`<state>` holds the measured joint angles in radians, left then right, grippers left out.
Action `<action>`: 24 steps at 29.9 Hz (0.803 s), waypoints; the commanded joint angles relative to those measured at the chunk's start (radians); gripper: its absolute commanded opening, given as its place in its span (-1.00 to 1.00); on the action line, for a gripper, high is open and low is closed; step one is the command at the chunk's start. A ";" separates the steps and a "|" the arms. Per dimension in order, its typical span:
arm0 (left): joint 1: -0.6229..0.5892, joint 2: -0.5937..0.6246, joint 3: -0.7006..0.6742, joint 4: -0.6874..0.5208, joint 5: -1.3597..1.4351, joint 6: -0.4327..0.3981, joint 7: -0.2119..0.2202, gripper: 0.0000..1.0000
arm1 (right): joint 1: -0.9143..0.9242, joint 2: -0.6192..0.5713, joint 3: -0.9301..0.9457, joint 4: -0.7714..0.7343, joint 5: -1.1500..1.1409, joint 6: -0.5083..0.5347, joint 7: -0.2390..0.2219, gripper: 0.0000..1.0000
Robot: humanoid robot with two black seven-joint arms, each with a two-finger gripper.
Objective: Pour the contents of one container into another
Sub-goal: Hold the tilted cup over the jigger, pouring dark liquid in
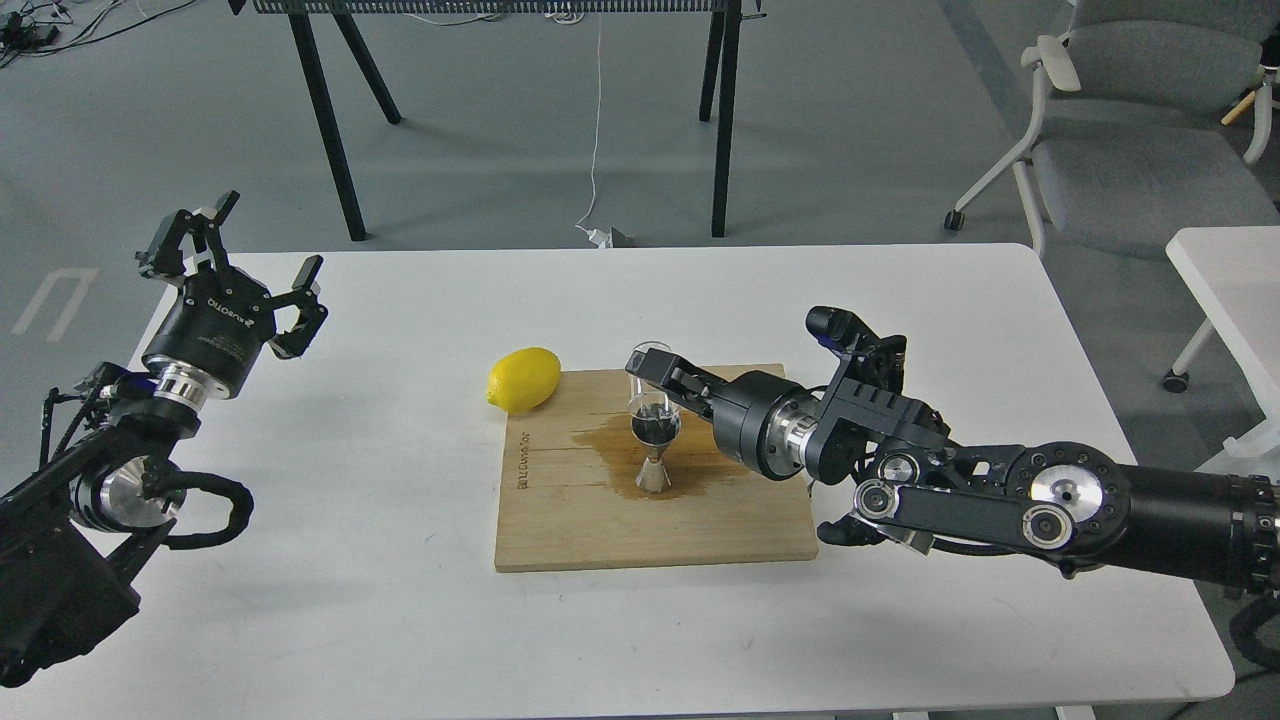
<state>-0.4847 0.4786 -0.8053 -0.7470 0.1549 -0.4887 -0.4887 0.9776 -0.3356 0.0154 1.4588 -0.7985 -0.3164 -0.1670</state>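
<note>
Most of the pour looks done: the right gripper (650,375), jaws clamped on the tipped glass cup (648,362), holds it over the jigger (655,445) standing on the stained cutting board (740,520), while the left gripper (232,262) hangs wide apart, idle.

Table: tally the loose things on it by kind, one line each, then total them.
Lemon: 1
Wooden board: 1
Steel jigger: 1
Glass cup, tipped over the jigger in the right gripper: 1
Total: 4
</note>
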 commanded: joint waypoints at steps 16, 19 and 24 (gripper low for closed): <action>0.002 -0.002 0.000 0.000 0.000 0.000 0.000 0.96 | 0.015 0.000 -0.025 -0.003 -0.041 -0.004 0.012 -0.11; 0.000 0.000 0.000 0.000 0.000 0.000 0.000 0.96 | 0.015 0.000 -0.025 -0.003 -0.039 -0.007 0.012 -0.11; 0.002 0.000 0.000 0.000 0.000 0.000 0.000 0.96 | 0.003 -0.006 -0.002 -0.005 -0.007 -0.020 0.011 -0.12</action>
<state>-0.4837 0.4772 -0.8053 -0.7470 0.1549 -0.4887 -0.4887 0.9879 -0.3365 -0.0035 1.4545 -0.8235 -0.3318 -0.1549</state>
